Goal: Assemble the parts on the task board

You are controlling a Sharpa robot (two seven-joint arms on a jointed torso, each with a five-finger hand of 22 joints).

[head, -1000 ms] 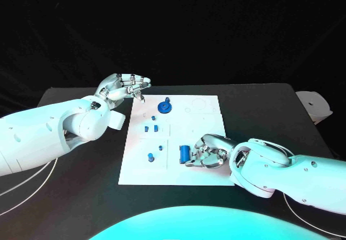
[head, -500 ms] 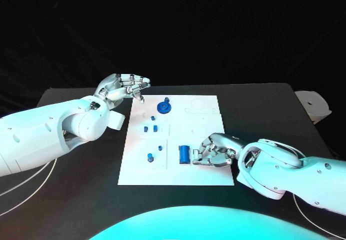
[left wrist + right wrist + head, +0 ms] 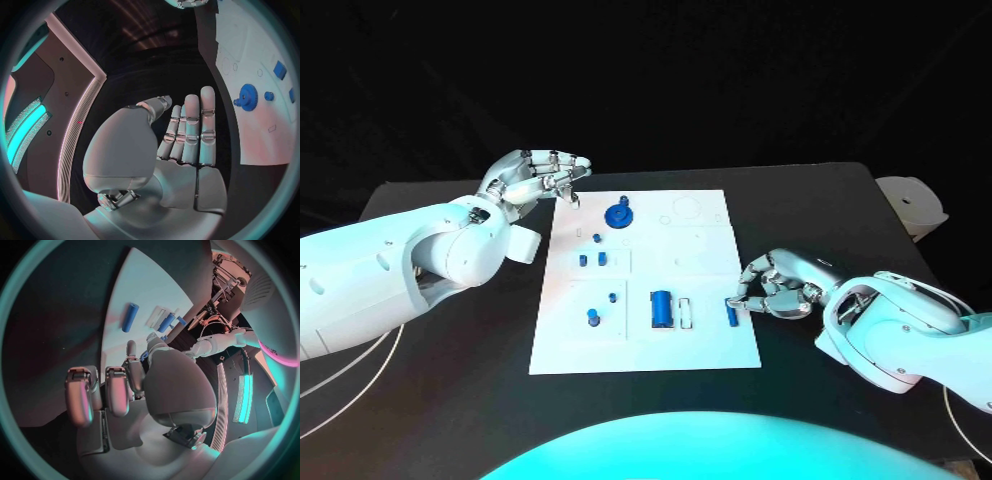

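Right hand [image 3: 783, 288] sits at the board's [image 3: 646, 350] near right edge, fingers curled on nothing I can see, just beside a small blue pin [image 3: 731, 313]. Most pieces lie loose: cylinder [image 3: 661, 309], then gear [image 3: 619, 214]. Farther off, my left hand [image 3: 535, 177] hovers empty, fingers apart.

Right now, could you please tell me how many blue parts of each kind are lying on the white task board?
Blue gear: 1
Large blue cylinder: 1
Slim blue bar: 1
Small blue pieces: 6
Total: 9 blue parts on the task board
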